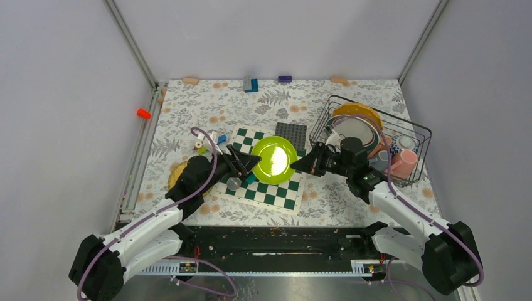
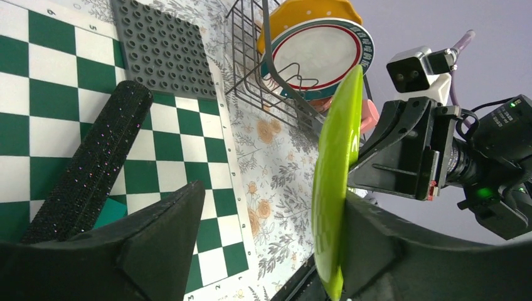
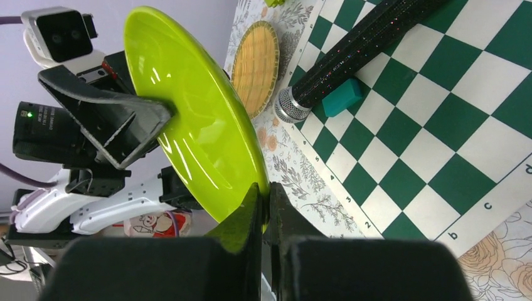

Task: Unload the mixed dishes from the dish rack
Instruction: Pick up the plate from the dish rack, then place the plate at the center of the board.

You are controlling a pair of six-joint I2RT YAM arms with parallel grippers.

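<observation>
A lime-green plate (image 1: 274,159) is held roughly flat above the chessboard (image 1: 270,188), between the two arms. My right gripper (image 3: 265,194) is shut on its rim. My left gripper (image 2: 273,194) is open around the opposite rim. One finger lies against the plate (image 2: 335,182); the other stands well away from it. The dish rack (image 1: 426,132) sits at the right. It holds a yellow-orange plate (image 1: 361,111), a white dish with a red-and-teal rim (image 2: 320,53) and a pink mug (image 1: 403,163).
A black stick with a silver head (image 3: 351,56) and a teal block (image 3: 342,97) lie on the chessboard. A grey studded plate (image 1: 292,132) lies behind it, and a woven round mat (image 1: 177,172) to its left. Small toy blocks (image 1: 251,83) line the far edge.
</observation>
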